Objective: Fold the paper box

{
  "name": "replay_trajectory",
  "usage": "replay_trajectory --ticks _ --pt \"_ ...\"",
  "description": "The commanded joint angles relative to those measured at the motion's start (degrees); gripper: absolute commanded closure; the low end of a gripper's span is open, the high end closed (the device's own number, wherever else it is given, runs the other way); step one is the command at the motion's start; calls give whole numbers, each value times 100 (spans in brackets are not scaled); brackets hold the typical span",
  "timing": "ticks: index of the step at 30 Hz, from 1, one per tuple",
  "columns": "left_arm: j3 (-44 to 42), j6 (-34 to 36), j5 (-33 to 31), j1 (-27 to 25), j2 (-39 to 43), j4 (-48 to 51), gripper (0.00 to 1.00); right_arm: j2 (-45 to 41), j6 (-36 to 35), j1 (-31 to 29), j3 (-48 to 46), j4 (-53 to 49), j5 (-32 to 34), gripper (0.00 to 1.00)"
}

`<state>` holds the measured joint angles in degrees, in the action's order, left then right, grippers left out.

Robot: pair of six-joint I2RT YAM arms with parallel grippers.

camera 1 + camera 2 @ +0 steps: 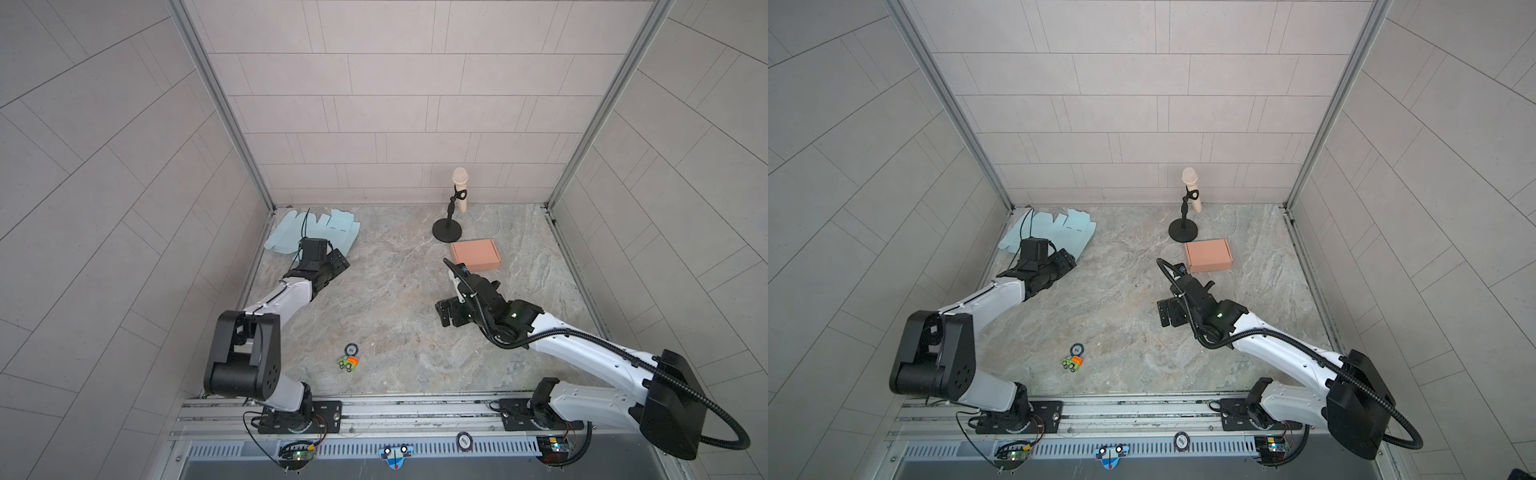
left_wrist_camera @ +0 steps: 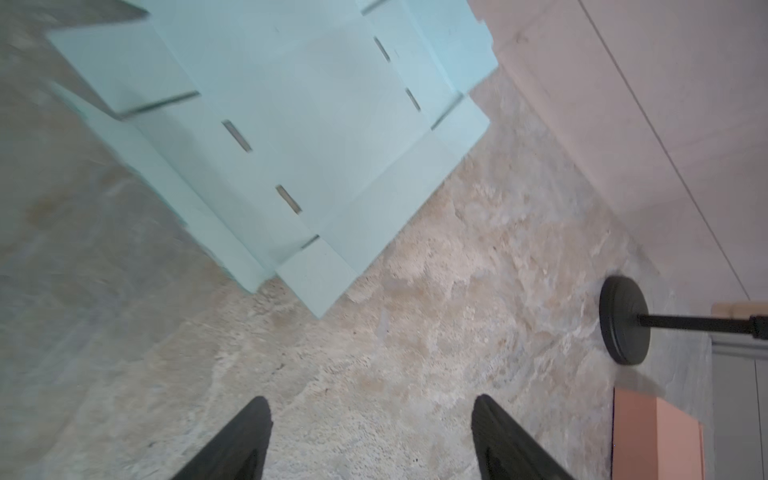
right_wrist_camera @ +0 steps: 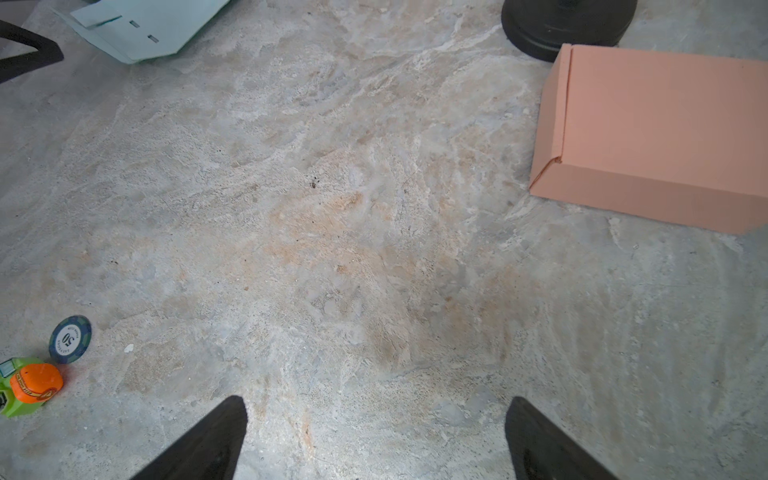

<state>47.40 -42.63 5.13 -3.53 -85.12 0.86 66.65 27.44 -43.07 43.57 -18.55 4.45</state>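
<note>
Overhead, grey tiled walls (image 1: 374, 104) enclosed the marbled tabletop (image 1: 395, 311); left gripper (image 2: 370, 411) and right gripper (image 3: 376, 411) gaped empty; the flat pale-blue cardboard blank (image 1: 282, 232) lay part-hidden.

A beige microphone (image 1: 460, 183) sits clipped in a black round-based desk stand (image 1: 447, 230) at the far side, right of middle, close to the grey tiled back wall (image 1: 395, 104). Just nearer than the stand's base lies a closed salmon-pink cardboard box (image 1: 475, 254). Well apart from these, near and left of middle on the marbled stone-look tabletop (image 1: 395, 316), a dark blue poker chip (image 1: 351, 349) lies just beside a small green-and-orange toy car (image 1: 348, 363).
</note>
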Motion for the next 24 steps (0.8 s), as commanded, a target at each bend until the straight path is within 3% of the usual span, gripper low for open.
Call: replay_trajectory --ticks 1,7,11,14,18,24 --pt "-98 -210 -384 336 -81 55 20 13 7 -18 -37 157 -36 1" --pt "213 -121 173 889 -736 -176 14 -37 68 -31 -135 322 -109 1" --pt "434 32 425 969 -1018 -263 4 -78 145 -74 -240 465 -120 0" --pt "463 45 423 977 -1184 -237 4 -22 89 -75 -219 441 -111 1" --pt "424 -25 454 980 -1406 -319 11 15 42 -72 -191 441 -93 0" --pt "269 -134 508 981 -1378 -502 37 40 46 -70 -193 400 -41 0"
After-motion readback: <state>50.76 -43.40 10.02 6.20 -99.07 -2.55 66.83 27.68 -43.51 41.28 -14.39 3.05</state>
